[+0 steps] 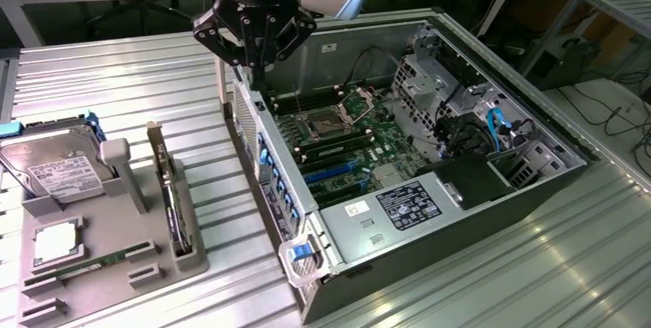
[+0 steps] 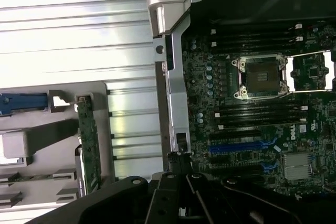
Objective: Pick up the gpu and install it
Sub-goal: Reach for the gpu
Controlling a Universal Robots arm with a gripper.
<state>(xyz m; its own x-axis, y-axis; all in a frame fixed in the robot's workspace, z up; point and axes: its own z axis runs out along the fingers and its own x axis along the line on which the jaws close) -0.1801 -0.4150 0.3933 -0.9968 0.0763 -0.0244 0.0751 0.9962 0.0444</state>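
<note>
The gpu (image 1: 171, 198) stands on edge in a slot of the grey holder (image 1: 133, 225) on the exterior view's left; in the wrist view it is a thin green card edge (image 2: 88, 145). My gripper (image 1: 259, 75) hangs shut and empty over the near wall of the open computer case (image 1: 254, 126), well apart from the gpu. In the wrist view the black fingers (image 2: 178, 163) sit just above that metal wall. Beside it lies the motherboard (image 2: 252, 119) with its blue card slots (image 2: 241, 145).
The holder also carries a silver hard drive (image 1: 56, 164), a processor chip (image 1: 56, 240) and a narrow memory stick (image 1: 91, 265). Inside the case are drive cages and cables (image 1: 478, 126). Ribbed metal table (image 1: 133, 84) surrounds everything.
</note>
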